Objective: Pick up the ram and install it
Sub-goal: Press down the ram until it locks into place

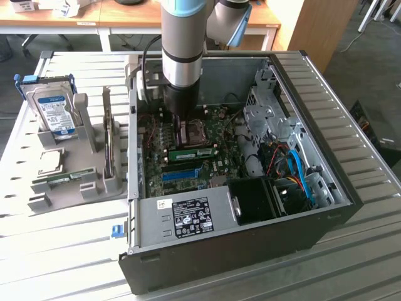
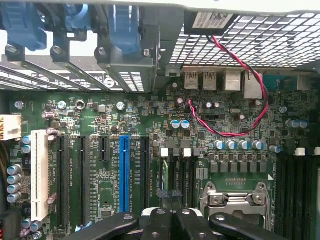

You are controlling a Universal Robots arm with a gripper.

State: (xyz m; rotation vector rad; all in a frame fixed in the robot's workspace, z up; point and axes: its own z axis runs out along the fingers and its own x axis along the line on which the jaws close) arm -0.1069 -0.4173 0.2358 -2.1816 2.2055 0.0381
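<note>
Closest to me in the exterior view is the near wall of the open computer case [image 1: 188,251], with its white label, standing on the slatted worktop [image 1: 351,269]. Inside the case lies the motherboard [image 1: 216,166]. The ram [image 1: 193,152] stands on edge on that board, just on the far side of the blue slot [image 1: 182,174]. I cannot tell whether it is fully seated. To the exterior view's right of these sit a black fan shroud [image 1: 257,200], a bundle of blue cables [image 1: 301,179] and a grey metal drive cage [image 1: 266,119].

The arm [image 1: 182,44] drops straight into the case, and its lower end hides the board just beyond the ram. Through the wrist camera I see the tool [image 2: 170,215] with its black fingers [image 2: 192,222] brought together and nothing I can make out between them. It hangs over the board beside the processor socket [image 2: 235,197]. A red and black wire [image 2: 235,100] loops across the board near the rear ports.

On the exterior view's left, a grey tray [image 1: 94,182] holds a hard drive [image 1: 55,113] upright at its far end, a square chip [image 1: 50,162] nearer, and a twin green stick [image 1: 62,180] lying in a groove. The far desks are cut off by the frame.
</note>
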